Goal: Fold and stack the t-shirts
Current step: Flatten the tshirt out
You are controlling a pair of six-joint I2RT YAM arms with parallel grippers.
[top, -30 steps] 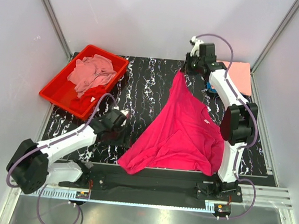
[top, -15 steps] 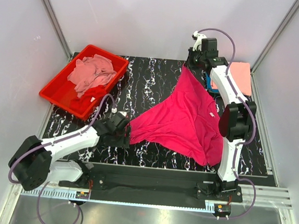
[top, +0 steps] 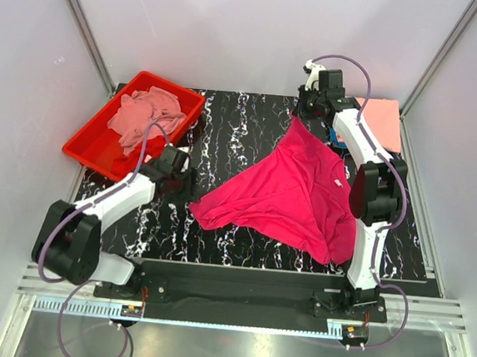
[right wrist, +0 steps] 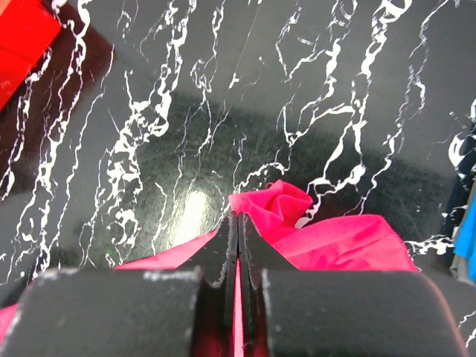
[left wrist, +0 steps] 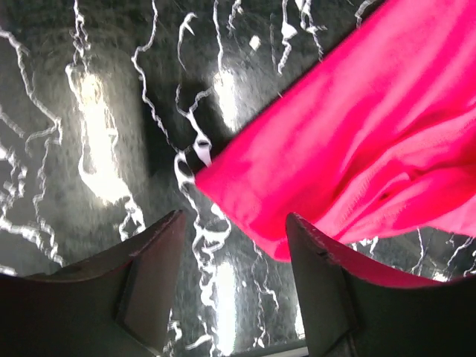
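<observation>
The left arm lies low over the counter [top: 234,136]. To the left of its left claw [left wrist: 234,223], a red tray [top: 87,144] holds a dusty pink tee [top: 148,112] and a red tee [top: 147,148]. That claw is spread apart and holds nothing, with the magenta tee [top: 287,199] cornering just ahead of it. The right arm stretches far out, and its right claw [right wrist: 238,223] is pinched tight on the magenta tee's far edge.

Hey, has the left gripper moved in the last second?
Yes. The left gripper has moved up and slightly left in the overhead view, ending closer to the red tray than it was a second ago.
</observation>
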